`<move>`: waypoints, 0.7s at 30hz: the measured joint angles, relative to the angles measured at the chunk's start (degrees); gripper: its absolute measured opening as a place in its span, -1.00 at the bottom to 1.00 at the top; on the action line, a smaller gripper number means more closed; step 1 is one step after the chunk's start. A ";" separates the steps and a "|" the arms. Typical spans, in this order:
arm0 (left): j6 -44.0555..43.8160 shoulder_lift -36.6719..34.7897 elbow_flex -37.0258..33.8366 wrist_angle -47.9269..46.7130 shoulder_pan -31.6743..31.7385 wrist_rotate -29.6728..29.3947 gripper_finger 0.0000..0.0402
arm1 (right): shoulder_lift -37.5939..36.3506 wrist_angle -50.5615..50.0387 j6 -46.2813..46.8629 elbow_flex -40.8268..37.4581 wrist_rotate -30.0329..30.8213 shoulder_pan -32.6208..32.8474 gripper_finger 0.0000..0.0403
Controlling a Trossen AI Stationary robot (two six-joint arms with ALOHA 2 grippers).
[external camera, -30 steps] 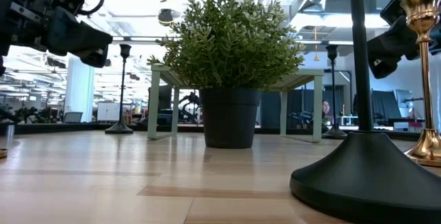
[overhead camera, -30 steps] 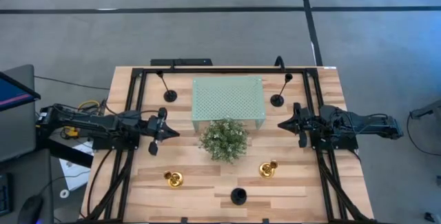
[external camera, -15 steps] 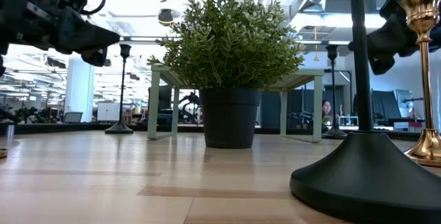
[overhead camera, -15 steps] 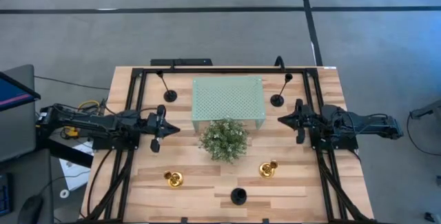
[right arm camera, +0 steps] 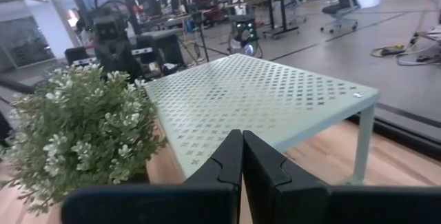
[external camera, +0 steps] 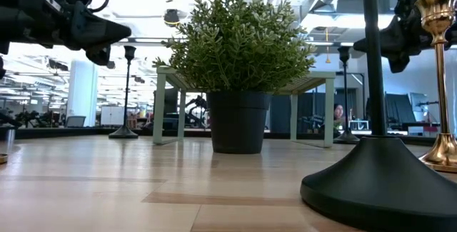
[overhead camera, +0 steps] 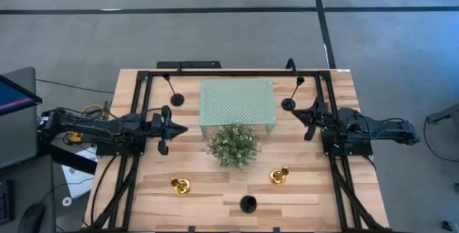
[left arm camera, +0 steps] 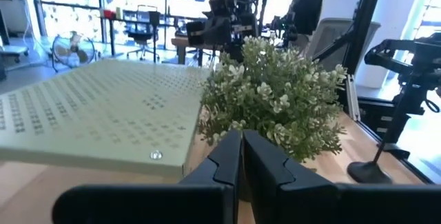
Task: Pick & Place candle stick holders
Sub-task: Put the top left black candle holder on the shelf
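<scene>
Three black candle stick holders stand on their disc bases: far left point(overhead camera: 174, 98), far right point(overhead camera: 289, 104) and near the front edge point(overhead camera: 248, 203), the last one large in the low view point(external camera: 378, 182). Two gold holders stand at the near left point(overhead camera: 181, 186) and near right point(overhead camera: 279, 176). My left gripper point(overhead camera: 184, 127) is shut and empty, left of the plant, and its wrist view point(left arm camera: 241, 145) shows the fingers together. My right gripper point(overhead camera: 295, 113) is shut and empty, just near of the far right black holder, and also shows in its wrist view point(right arm camera: 242, 145).
A bushy green plant in a dark pot point(overhead camera: 233, 145) stands mid-table. A pale green perforated stand point(overhead camera: 237, 102) sits behind it. Black frame rails point(overhead camera: 136, 118) run along the table's sides. A person point(left arm camera: 306, 3) stands in the room beyond.
Both grippers have gone toward the table's far edge, staying shut. My right gripper has turned somewhat and come close to the far right black holder. No holder has moved.
</scene>
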 joint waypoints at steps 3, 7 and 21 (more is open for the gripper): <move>0.43 2.34 1.99 0.13 0.00 -0.20 -0.92 | 0.46 0.71 -0.02 -0.01 0.27 0.00 -1.00; 3.43 6.83 6.43 0.23 0.00 -0.22 -0.98 | 1.34 2.03 -0.27 1.53 0.27 0.00 -1.00; 6.51 12.55 12.92 -7.97 -0.20 -23.08 -0.97 | 13.70 1.93 -5.16 9.53 0.22 0.00 -1.00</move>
